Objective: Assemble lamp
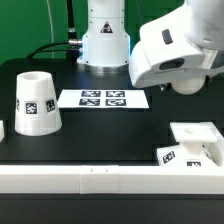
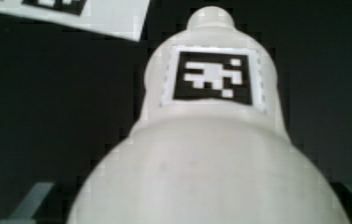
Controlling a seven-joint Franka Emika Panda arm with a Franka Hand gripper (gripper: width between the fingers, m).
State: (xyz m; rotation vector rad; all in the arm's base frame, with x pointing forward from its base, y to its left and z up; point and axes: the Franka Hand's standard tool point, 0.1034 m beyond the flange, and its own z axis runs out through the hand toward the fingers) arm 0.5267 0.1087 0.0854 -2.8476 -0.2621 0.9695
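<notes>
Because the bulb (image 2: pixel 199 120) is smooth hard plastic, probably light and slippery, its wide round end is the safest hold. The gripper (image 2: pixel 199 202) looks clamped on it there, the neck pointing away. Well apart from the gripper, the shade (image 1: pixel 35 102) stands mouth-down, its inside showing through the open top. The base (image 1: pixel 195 133) lies nearer.

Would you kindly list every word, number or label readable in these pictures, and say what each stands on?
There are no readable words, numbers or brand names in either view.
On the shade: black-and-white square tags, patterns only.
On the bulb: one such tag, pattern only.
On the base: a small tag, pattern only.
On the marker board: several tags, patterns only.
</notes>
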